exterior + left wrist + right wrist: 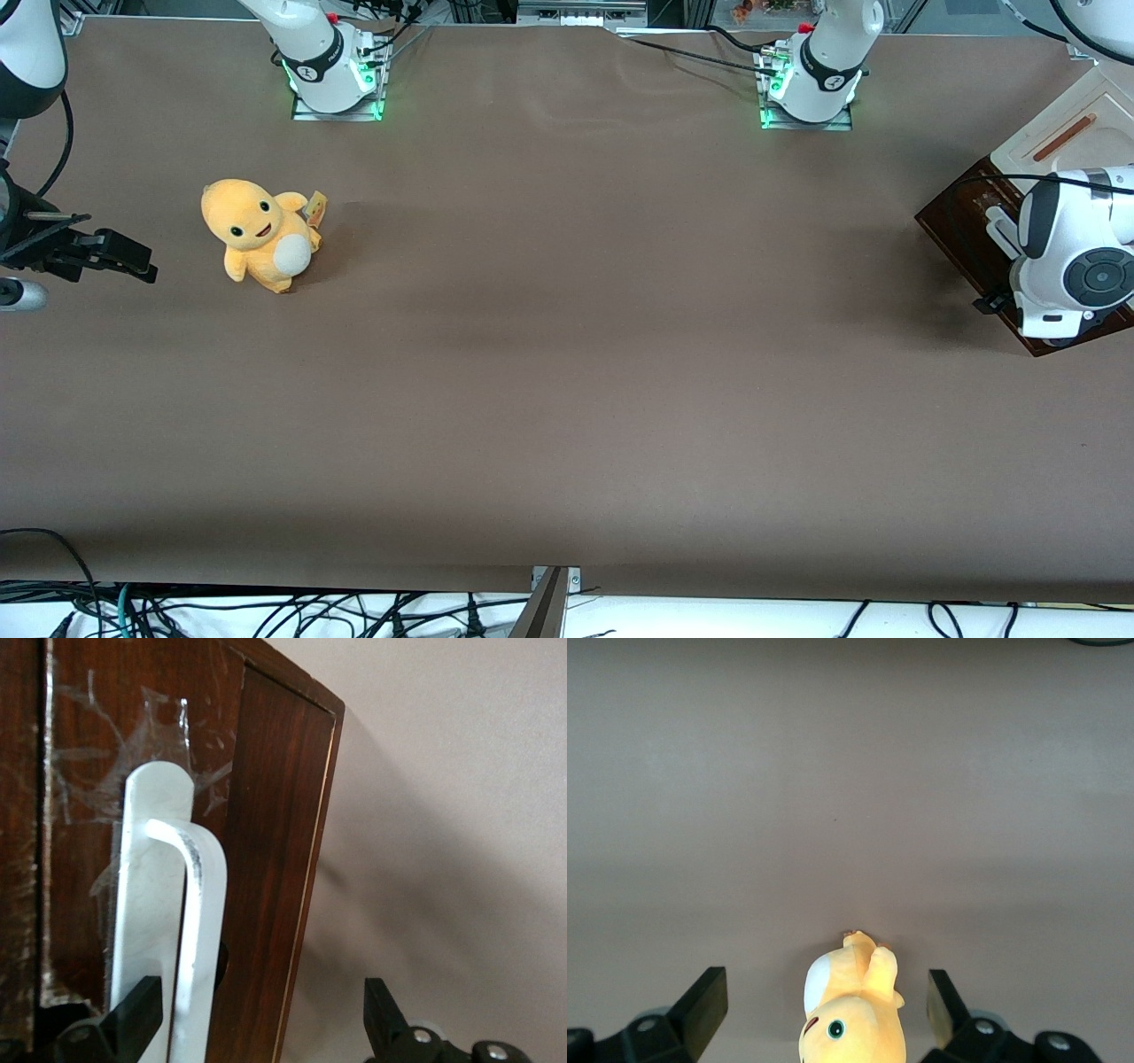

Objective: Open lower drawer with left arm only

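The lower drawer (961, 232) is a dark brown wooden front on the cream cabinet (1076, 115) at the working arm's end of the table. My left arm (1076, 257) hangs over the drawer front and hides most of it. In the left wrist view the drawer front (270, 859) fills the left half of the frame close up, with its white bar handle (199, 930) taped at its upper end. The left gripper (261, 1014) is open. Its fingertips (137, 1010) stand either side of the handle and the drawer's edge, not touching the handle.
A yellow plush toy (259, 233) sits toward the parked arm's end of the table; it also shows in the right wrist view (850, 1010). The cream panel with an orange-brown bar (1063, 137) lies above the drawer front. Brown table cover (567, 354) spans between.
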`<state>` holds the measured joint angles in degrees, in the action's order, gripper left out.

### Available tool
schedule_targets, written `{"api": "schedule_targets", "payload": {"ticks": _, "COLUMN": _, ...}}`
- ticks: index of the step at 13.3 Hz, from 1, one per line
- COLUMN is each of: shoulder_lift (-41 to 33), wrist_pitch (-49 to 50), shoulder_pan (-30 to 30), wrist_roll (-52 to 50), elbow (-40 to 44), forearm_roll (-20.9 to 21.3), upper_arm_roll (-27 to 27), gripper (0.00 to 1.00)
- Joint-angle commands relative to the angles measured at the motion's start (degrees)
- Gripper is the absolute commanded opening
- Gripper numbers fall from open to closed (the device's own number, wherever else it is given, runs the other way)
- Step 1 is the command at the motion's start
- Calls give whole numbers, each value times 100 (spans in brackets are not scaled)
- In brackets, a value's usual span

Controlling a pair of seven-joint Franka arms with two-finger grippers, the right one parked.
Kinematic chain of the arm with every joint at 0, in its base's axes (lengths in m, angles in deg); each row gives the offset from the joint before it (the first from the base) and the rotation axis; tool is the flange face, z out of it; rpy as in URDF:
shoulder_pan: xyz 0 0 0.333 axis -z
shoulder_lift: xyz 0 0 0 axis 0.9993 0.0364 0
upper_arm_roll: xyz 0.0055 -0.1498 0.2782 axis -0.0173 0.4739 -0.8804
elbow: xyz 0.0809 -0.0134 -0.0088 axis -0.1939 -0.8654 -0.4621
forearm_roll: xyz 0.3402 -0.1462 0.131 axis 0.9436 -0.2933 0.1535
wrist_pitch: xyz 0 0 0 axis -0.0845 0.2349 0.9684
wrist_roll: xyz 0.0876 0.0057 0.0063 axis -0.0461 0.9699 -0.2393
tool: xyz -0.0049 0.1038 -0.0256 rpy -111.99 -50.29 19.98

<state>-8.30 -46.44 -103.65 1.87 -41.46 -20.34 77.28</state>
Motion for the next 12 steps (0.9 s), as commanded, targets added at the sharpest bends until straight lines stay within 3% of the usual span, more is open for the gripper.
{"api": "schedule_targets", "payload": {"ticks": 1, "shoulder_lift": 29, "wrist_pitch": -114, "shoulder_pan": 26, "wrist_roll": -305, "elbow": -30, "forearm_roll": 187, "upper_arm_roll": 23, "gripper": 100}}
{"api": "schedule_targets", "payload": {"ticks": 12, "shoulder_lift": 90, "wrist_pitch": -96, "shoulder_pan": 79, "wrist_roll": -1210, "elbow": 23, "forearm_roll": 170, "upper_arm_roll": 585, "gripper": 100}}
